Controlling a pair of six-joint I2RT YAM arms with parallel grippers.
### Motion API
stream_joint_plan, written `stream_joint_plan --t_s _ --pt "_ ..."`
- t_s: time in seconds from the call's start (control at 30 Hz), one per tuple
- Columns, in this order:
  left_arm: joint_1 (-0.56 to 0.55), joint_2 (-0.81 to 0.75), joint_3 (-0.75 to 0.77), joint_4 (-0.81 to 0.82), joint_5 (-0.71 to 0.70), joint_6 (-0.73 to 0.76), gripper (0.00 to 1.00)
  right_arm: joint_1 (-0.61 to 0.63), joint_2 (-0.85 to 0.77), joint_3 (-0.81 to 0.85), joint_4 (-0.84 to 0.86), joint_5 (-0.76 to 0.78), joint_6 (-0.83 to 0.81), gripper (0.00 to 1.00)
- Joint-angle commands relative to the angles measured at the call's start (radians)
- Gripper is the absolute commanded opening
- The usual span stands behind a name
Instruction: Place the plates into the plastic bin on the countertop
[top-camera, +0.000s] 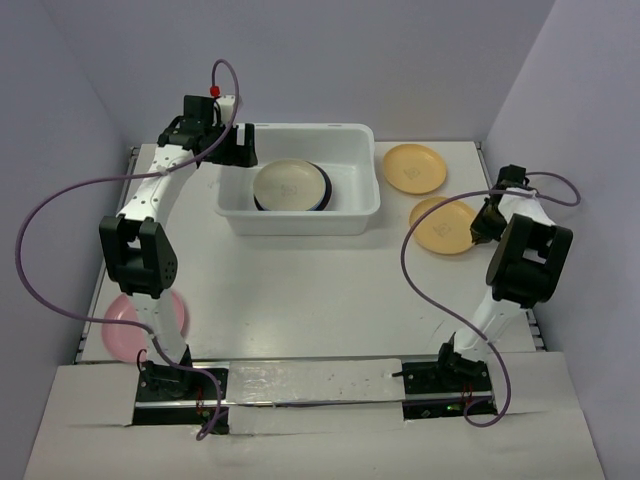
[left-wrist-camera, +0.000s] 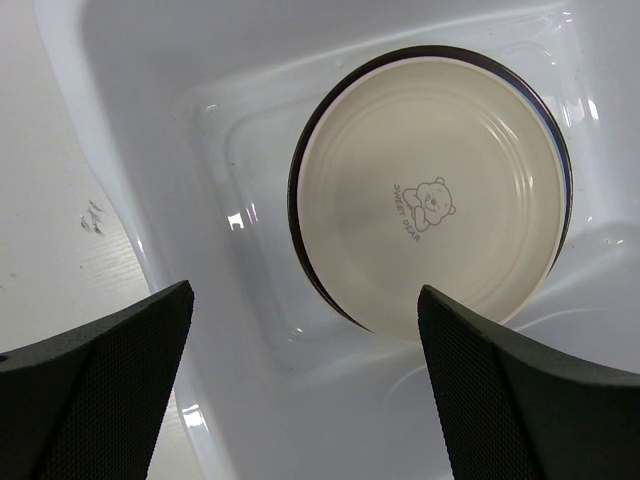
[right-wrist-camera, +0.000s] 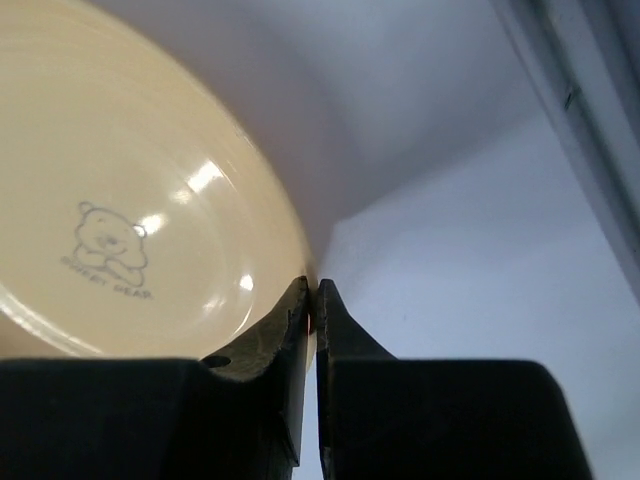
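A yellow-orange plate (top-camera: 443, 227) (right-wrist-camera: 120, 190) lies at the right of the countertop (top-camera: 300, 285), and my right gripper (top-camera: 483, 222) (right-wrist-camera: 312, 298) is shut on its right rim. A second yellow-orange plate (top-camera: 413, 168) rests behind it. The white plastic bin (top-camera: 300, 218) (left-wrist-camera: 150, 140) holds a cream plate (top-camera: 286, 184) (left-wrist-camera: 430, 195) stacked on a dark blue one (top-camera: 324, 190). My left gripper (top-camera: 238, 146) (left-wrist-camera: 305, 385) hangs open over the bin's left end with nothing between its fingers. A pink plate (top-camera: 118, 332) sits near the left arm's base.
Pale lilac walls close in the back and both sides. Purple cables loop from both arms. The right arm's elbow (top-camera: 527, 260) stands near the table's right edge.
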Motion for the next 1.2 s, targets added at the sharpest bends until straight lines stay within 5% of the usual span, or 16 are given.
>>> stream_joint_plan --t_s 0.0,0.37,0.57,0.83,1.17 --pt "0.012 -0.067 -0.024 0.033 0.004 -0.004 0.99 -0.015 -0.179 -0.050 -0.070 -0.106 -0.075 0.00" --pt "0.094 -0.128 -0.084 0.112 0.100 -0.060 0.99 -0.020 -0.506 -0.007 -0.130 -0.253 -0.153 0.00" --pt "0.183 -0.196 -0.159 0.188 0.207 -0.146 0.99 -0.002 -0.605 0.097 -0.098 -0.465 -0.164 0.00" --pt "0.296 -0.304 -0.282 0.212 0.283 -0.144 0.99 0.275 -0.506 0.257 0.061 -0.432 -0.017 0.00" --pt "0.430 -0.560 -0.481 0.202 0.306 -0.050 0.99 0.636 -0.059 0.672 0.090 -0.281 0.045 0.00"
